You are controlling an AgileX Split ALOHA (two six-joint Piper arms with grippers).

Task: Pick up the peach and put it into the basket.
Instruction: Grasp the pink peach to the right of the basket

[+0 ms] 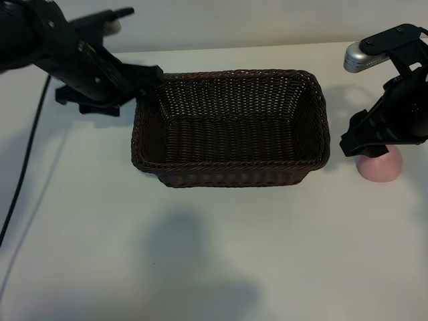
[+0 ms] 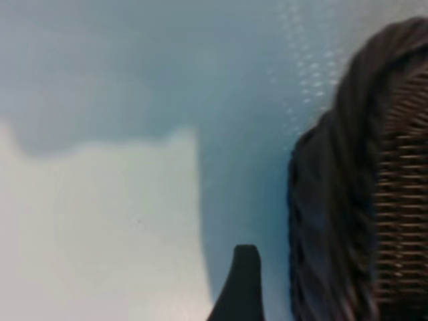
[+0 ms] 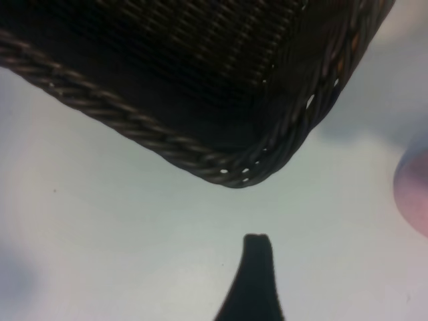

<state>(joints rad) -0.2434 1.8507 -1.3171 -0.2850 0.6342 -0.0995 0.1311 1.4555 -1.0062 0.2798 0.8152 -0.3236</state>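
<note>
Items counted: one peach on table, one basket; right gripper wide open above peach, empty; left gripper at basket rim, opening unclear.

Setting: a laboratory-type robot test station. Indicators: a plain white worktop set against a bare pale wall; two black robot arms mounted apart at opposite ends of the worktop; a black cable trailing across the surface at the left arm's side.
</note>
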